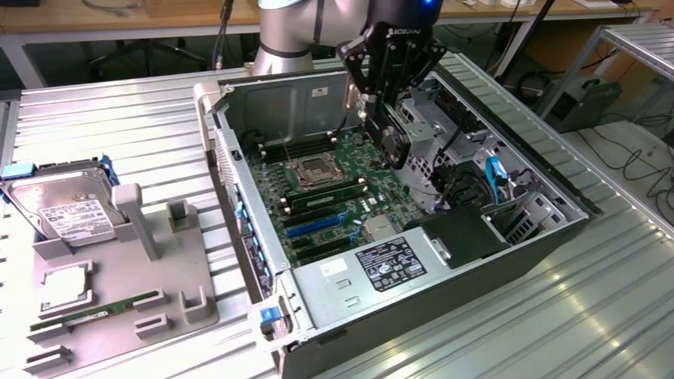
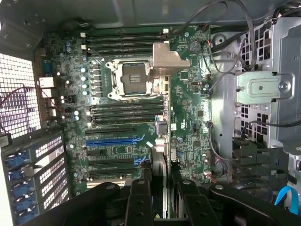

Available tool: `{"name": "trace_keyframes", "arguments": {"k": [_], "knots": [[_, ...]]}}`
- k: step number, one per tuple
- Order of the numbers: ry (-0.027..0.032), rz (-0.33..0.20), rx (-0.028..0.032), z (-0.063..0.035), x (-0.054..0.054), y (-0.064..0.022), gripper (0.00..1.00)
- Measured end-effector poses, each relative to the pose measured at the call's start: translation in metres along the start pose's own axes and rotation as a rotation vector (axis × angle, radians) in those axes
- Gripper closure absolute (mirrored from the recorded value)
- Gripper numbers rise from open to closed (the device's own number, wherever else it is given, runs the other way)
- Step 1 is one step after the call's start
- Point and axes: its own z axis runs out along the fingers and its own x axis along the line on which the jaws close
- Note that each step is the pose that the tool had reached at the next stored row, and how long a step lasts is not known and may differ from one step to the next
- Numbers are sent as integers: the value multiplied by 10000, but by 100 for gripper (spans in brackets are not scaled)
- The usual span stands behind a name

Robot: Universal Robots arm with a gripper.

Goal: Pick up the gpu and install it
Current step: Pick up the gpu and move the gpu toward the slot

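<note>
My gripper [image 1: 381, 118] hangs over the open computer case [image 1: 248, 237], shut on the gpu [image 1: 394, 146]. The card hangs on edge below the fingers, black, with its round fan facing the exterior camera. It is above the motherboard [image 1: 316, 197], near the drive cage side, and touches nothing. In the wrist view the gpu [image 2: 162, 136] appears edge-on between the two black fingers [image 2: 140, 197] of the gripper [image 2: 162, 202], with its silver bracket end [image 2: 165, 59] over the CPU socket area. The blue expansion slot [image 2: 115, 140] lies beside the card's line.
A grey tray [image 1: 158, 304] at the exterior view's left holds a hard drive [image 1: 63, 209], a CPU [image 1: 65, 288] and a green RAM stick [image 1: 95, 313]. Inside the case are a power supply [image 1: 390, 264], a drive cage [image 2: 263, 89] and loose cables [image 1: 495, 178].
</note>
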Motion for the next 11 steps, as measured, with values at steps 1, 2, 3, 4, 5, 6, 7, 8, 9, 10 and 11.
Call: {"name": "trace_keyframes", "arguments": {"k": [1,2,3,4,5,6,7,8,9,10,11], "knots": [[0,-1,1,2,-1,0,74],[-1,-2,2,5,-3,1,74],[-1,-4,3,9,-7,1,74],[-1,-5,4,12,-9,2,74],[-1,-6,6,14,-11,2,74],[-1,-7,6,16,-12,2,74],[-1,-8,8,18,-14,2,74],[-1,-9,8,21,-17,3,74],[-1,-10,9,23,-19,3,74],[-1,-12,10,26,-21,4,74],[-2,-12,11,28,-23,4,74]]}}
